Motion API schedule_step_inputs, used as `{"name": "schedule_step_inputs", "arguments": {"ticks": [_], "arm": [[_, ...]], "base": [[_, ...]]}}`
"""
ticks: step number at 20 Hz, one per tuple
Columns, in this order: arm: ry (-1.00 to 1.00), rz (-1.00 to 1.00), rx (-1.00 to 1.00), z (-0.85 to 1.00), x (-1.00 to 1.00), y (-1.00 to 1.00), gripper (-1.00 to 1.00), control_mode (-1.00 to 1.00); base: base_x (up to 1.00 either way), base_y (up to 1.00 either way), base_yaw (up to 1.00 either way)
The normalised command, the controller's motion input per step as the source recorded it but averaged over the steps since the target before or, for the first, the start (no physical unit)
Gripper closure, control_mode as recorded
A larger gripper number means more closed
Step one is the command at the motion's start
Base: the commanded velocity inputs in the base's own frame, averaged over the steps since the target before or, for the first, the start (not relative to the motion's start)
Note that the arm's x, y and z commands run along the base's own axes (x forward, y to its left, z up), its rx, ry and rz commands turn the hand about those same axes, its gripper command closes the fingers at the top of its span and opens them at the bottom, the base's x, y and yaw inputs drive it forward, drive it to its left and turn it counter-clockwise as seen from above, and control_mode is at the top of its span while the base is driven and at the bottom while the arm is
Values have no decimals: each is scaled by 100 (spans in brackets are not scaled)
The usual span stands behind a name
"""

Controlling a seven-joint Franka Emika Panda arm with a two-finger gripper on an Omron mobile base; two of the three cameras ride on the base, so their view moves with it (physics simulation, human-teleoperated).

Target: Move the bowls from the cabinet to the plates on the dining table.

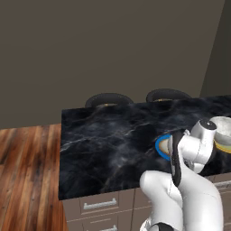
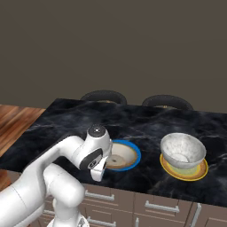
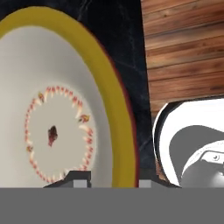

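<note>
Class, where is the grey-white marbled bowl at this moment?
In the right base view the marbled bowl sits on the yellow-rimmed plate, right of the blue plate.

A: How is the white jointed arm [image 2: 48,177] posed?
B: It rises from the base, folds at the elbow, and its wrist turns downward at the near table edge.

A: And the two-finger gripper [image 3: 113,177]?
B: In the hand view, its small dark fingertips [image 3: 74,178] stand apart, with a curved rim passing between them; contact cannot be judged.
</note>
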Motion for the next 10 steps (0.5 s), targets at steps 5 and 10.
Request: {"name": "schedule_step_inputs", "arguments": {"ticks": [5, 10], "arm": [[-1, 0, -5, -62, 14, 23, -100, -100], [-4, 0, -6, -60, 32, 17, -100, -100]], "base": [[0, 0, 0], [0, 0, 0]]}}
